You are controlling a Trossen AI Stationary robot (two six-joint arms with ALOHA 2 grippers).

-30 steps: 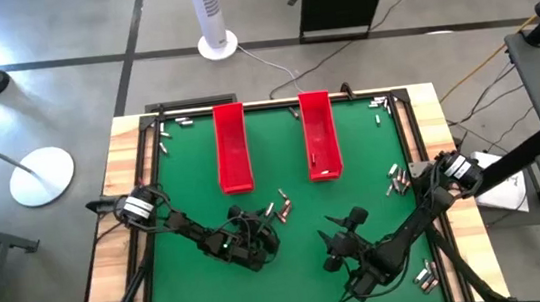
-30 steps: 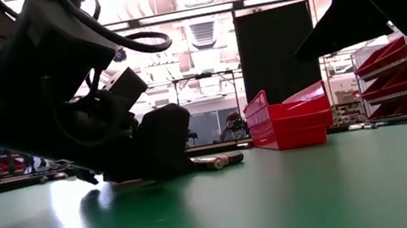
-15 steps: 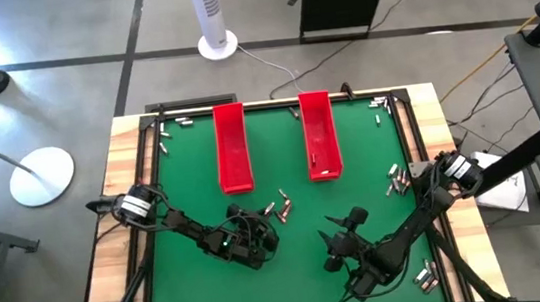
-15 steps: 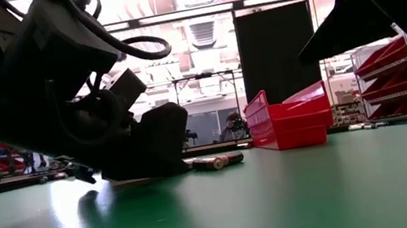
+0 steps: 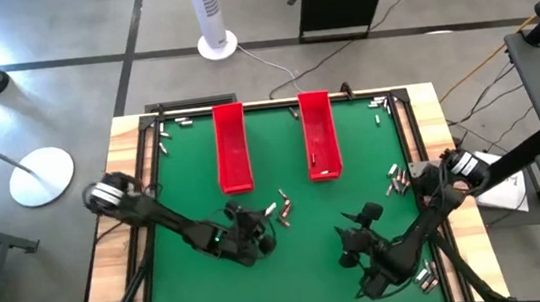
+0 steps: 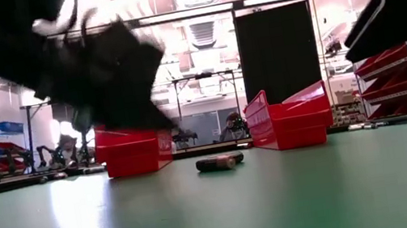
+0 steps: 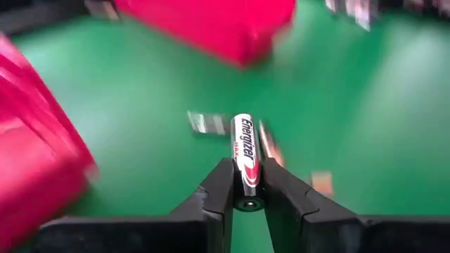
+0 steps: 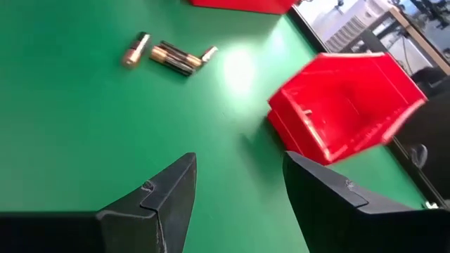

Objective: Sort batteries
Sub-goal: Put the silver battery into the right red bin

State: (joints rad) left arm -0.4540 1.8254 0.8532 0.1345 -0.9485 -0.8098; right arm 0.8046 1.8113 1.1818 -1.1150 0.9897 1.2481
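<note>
The left gripper (image 7: 247, 191) is pinching a small silver-and-black cylindrical battery (image 7: 245, 156) between its dark fingers (image 7: 219, 188), holding it clear above the green table mat (image 5: 195, 204) just in front of the two long red plastic trays (image 5: 231, 147). A few more small copper-and-black loose batteries (image 5: 278, 208) are lying on the mat just beside that gripper, and others are sitting scattered along the mat's edges. The right gripper (image 8: 238, 184) is hovering near the front right of the mat, its fingers parted and holding nothing.

Red trays (image 5: 232, 147), seemingly silver-black battery (image 7: 245, 151)
</note>
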